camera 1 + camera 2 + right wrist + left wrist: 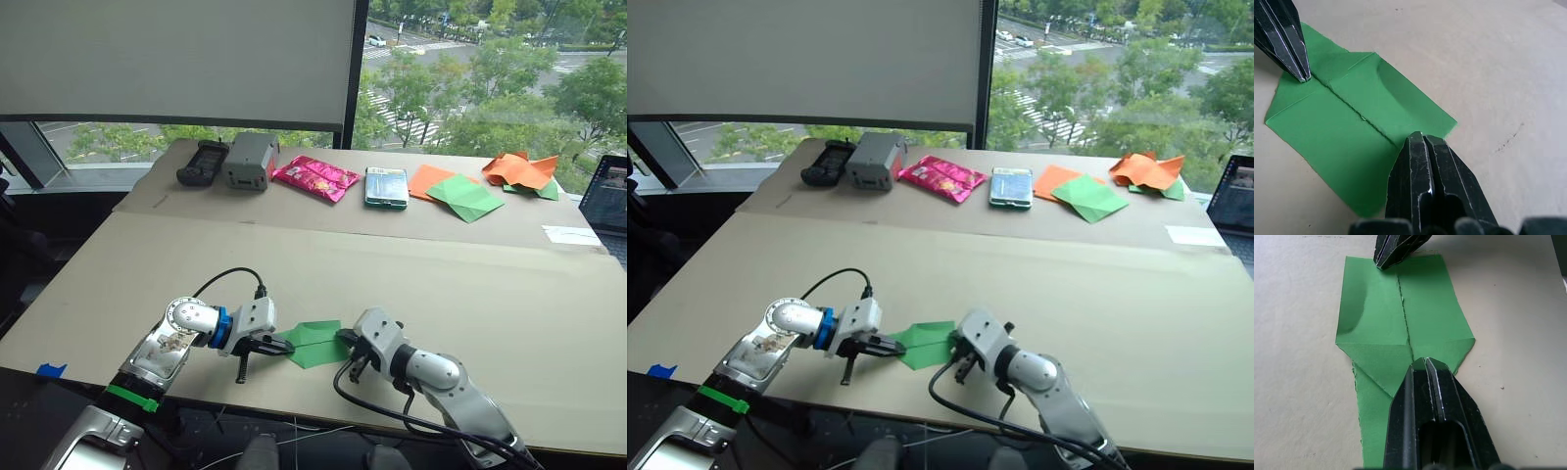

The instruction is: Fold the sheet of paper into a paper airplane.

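The left claw (277, 345) is pressing its tips, closed together, onto the left end of the sheet of paper (315, 343), which is lying partly folded on the tan surface (490, 294) near its front edge. The bright green sheet is showing a centre crease and turned-in corners at the left claw's end. On the sheet's right end, the right claw (345, 338) is resting with its fingers also together, tip on the crease. Well behind the sheet, along the far side of the surface, a black device (202, 162), a grey box (252, 160), a pink snack packet (314, 177), a small flat box, a flat orange paper (431, 179), a paler green folded paper (467, 198) and crumpled orange paper (519, 169) are lying in a row.
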Controlling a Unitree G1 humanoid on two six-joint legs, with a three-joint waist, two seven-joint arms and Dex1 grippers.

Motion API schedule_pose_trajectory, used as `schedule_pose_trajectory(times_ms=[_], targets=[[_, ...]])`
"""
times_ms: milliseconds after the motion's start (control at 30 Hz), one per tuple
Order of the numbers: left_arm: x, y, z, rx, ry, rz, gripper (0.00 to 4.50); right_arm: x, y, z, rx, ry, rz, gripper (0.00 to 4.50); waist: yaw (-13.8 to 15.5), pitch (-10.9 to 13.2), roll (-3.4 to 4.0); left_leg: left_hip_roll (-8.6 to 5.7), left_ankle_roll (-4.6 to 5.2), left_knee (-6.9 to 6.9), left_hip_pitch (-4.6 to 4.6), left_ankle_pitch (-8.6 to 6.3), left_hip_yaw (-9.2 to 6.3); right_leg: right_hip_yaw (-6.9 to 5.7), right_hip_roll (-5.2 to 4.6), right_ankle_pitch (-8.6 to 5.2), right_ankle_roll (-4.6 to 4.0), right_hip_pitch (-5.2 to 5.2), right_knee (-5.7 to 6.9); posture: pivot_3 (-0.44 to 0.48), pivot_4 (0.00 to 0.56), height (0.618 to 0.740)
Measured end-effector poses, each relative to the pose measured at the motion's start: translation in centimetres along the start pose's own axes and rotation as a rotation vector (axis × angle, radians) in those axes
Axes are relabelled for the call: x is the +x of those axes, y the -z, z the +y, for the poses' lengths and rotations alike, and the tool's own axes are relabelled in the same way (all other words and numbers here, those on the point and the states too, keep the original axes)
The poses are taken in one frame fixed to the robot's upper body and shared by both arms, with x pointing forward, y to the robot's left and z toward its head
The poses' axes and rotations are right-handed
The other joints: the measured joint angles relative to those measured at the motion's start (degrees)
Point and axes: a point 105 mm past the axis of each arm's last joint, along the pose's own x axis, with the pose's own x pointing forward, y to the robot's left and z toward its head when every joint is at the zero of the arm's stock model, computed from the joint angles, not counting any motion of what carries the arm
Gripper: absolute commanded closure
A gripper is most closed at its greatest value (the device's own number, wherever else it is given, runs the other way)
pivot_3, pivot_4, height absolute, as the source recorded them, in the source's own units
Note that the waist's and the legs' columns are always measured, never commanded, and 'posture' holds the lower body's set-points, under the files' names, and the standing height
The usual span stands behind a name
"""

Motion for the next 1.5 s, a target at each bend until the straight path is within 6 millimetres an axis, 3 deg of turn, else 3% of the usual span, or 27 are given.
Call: schedule_pose_trajectory(times_ms=[333,600,767,967,1267,1500], targets=[[-0.1,-0.1,0.0,0.003,0.001,-0.001,4.50,-1.1,-0.4,-0.8,0.117,0.076,-0.062,4.48,0.1,0.1,0.14,0.00,-0.01,0.00,-0.15,-0.01,0.00,0.00,0.00,0.00,0.00,-0.01,-0.29,0.000,0.150,0.713],[-0.1,-0.2,0.1,0.006,0.004,0.000,4.50,-1.0,-3.1,0.6,0.115,0.021,-0.173,4.48,0.1,0.2,0.18,0.00,-0.01,-0.01,-0.27,-0.01,0.00,-0.01,0.00,0.00,0.00,-0.14,-0.32,0.000,0.150,0.713],[-0.1,-0.2,0.1,0.006,0.006,0.001,4.50,0.2,-2.1,1.7,0.104,-0.014,-0.126,4.48,0.1,0.2,0.19,0.00,-0.01,-0.01,-0.27,-0.01,0.00,-0.01,0.00,0.00,0.00,-0.15,-0.35,0.000,0.150,0.713],[-0.1,-0.2,0.1,0.004,0.005,0.002,4.50,1.3,-1.5,1.2,0.086,0.025,-0.087,4.48,0.0,0.2,0.19,0.00,-0.01,-0.01,-0.27,-0.01,0.00,-0.01,0.00,0.00,0.00,-0.15,-0.35,0.000,0.150,0.713],[0.1,-1.4,1.1,0.003,0.001,-0.001,4.50,1.4,-1.1,1.4,0.070,0.021,-0.050,4.48,0.1,0.2,0.06,-0.01,-0.01,0.00,-0.31,0.00,0.00,-0.02,0.01,0.00,0.01,-0.14,-0.35,0.000,0.150,0.713],[2.2,-2.0,1.5,0.010,0.027,-0.029,4.50,1.5,-1.2,1.7,0.070,0.009,-0.044,4.48,0.1,0.1,-0.03,-0.02,0.01,0.01,-0.29,0.01,0.00,-0.02,0.03,0.02,0.03,-0.12,-0.30,0.000,0.150,0.713]])
